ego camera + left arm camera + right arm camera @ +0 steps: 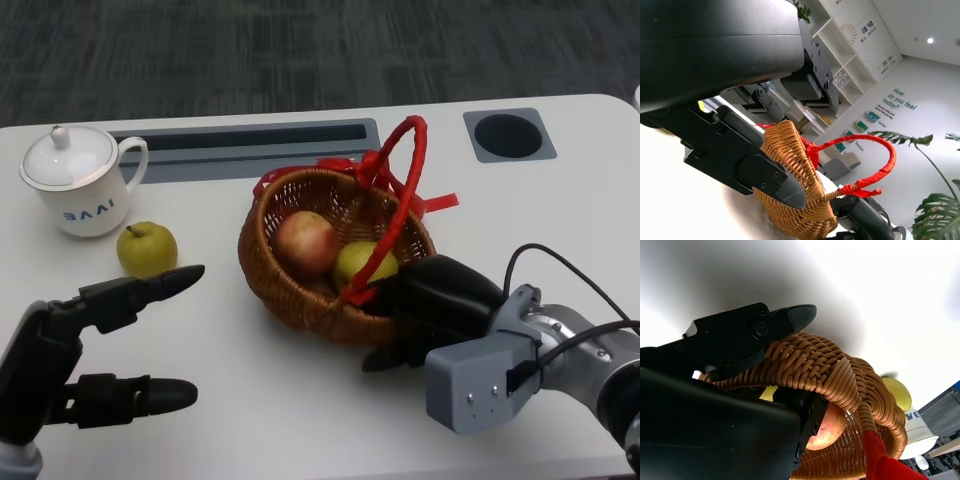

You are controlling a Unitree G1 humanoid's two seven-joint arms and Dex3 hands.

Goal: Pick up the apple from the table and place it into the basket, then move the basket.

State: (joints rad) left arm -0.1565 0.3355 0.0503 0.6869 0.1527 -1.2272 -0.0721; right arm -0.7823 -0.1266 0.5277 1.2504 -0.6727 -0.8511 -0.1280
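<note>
A woven basket (262,262) with a red handle (400,200) stands mid-table. Inside it lie a red apple (305,243) and a yellow-green fruit (360,262). My right hand (440,295) is open around the basket's near-right rim. In the right wrist view one finger (750,335) lies outside the rim (840,380) and another is inside, by the apple (827,427). My left hand (95,350) hovers open at the lower left, holding nothing, its fingers pointing toward the basket (795,200). A second yellow-green fruit (147,249) sits on the table just beyond that hand.
A white lidded cup (78,180) stands at the far left, behind the loose fruit. A grey recessed slot (240,140) and a round hole (508,135) are set into the table's far side. Bare tabletop lies in front of the basket.
</note>
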